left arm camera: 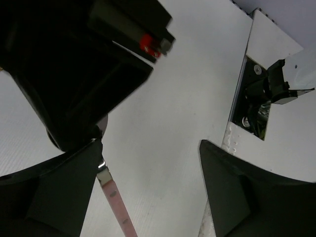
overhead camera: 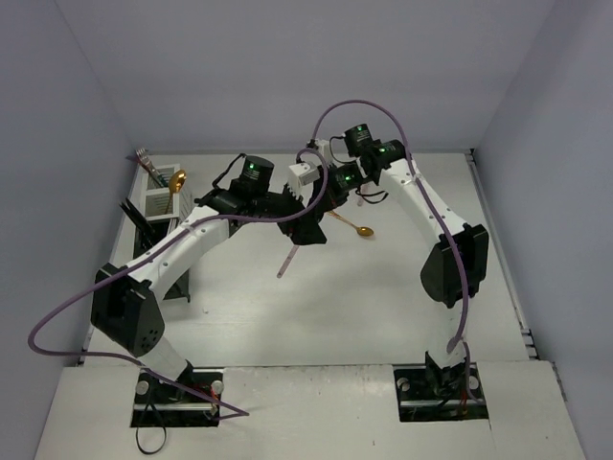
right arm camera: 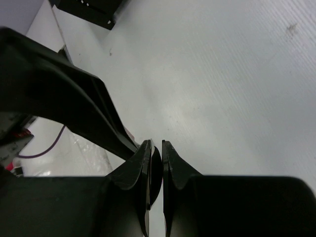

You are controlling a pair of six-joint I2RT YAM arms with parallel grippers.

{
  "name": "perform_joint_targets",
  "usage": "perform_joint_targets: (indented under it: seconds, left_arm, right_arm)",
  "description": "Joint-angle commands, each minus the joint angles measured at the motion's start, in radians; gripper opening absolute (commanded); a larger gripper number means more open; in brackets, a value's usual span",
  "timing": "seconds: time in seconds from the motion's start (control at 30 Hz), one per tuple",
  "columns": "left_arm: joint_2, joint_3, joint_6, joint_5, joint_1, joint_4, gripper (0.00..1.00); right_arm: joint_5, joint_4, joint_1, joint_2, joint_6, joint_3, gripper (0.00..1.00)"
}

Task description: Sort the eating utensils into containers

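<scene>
Left fingers (left arm camera: 54,192) fill the lower corners of the left wrist view, spread wide: the left gripper (left arm camera: 148,148) is released. At lower left the pink spoon (left arm camera: 116,203) hangs just beside one finger, its top lost behind the black bulk above.

In the right wrist view, bottom centre, the right gripper (right arm camera: 155,144) is clenched on a thin dark edge, seemingly that spoon.

From the top, both arms arch inward and their wrists meet mid-frame, the spoon dangling below them. A gold spoon (overhead camera: 356,228) lies on the table (overhead camera: 383,307). The caddies (overhead camera: 158,203) at upper left hold several pieces, so sorting looks partly done.
</scene>
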Motion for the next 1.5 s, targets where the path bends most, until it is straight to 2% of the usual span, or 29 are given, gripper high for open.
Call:
perform_joint_targets:
  seconds: [0.0,0.13,0.4,0.83,0.9,1.03,1.27,1.4,1.47]
  left_arm:
    - [0.029,0.07,0.012,-0.003,-0.003,-0.031,0.7]
    - [0.035,0.083,0.064,-0.057,-0.003,-0.088,0.61]
    - [-0.001,0.048,0.154,-0.09,0.003,-0.153,0.49]
    - [-0.048,0.006,0.196,-0.099,0.009,-0.148,0.44]
    - [-0.064,-0.01,0.174,-0.119,0.009,-0.091,0.44]
    - [-0.098,-0.061,0.109,-0.174,0.005,0.022,0.43]
    - [-0.122,-0.1,0.056,-0.238,-0.003,0.092,0.39]
    - [-0.132,-0.114,0.049,-0.252,-0.003,0.105,0.3]
    - [-0.134,-0.118,0.046,-0.247,-0.003,0.105,0.21]
  right_arm:
    - [0.048,-0.012,0.011,-0.089,-0.009,0.0,0.0]
    - [0.058,-0.011,0.017,-0.097,0.002,0.002,0.0]
    - [0.142,-0.013,0.061,-0.14,-0.04,-0.031,0.0]
    - [0.22,-0.024,0.115,-0.171,-0.061,-0.043,0.0]
    - [0.223,-0.024,0.114,-0.16,-0.029,-0.033,0.0]
    - [0.177,-0.021,0.106,-0.131,0.036,-0.023,0.0]
    - [0.045,-0.018,0.069,-0.097,0.118,0.006,0.0]
    - [0.024,-0.016,0.05,-0.092,0.133,-0.002,0.0]
    - [0.008,-0.016,0.037,-0.087,0.138,-0.002,0.0]
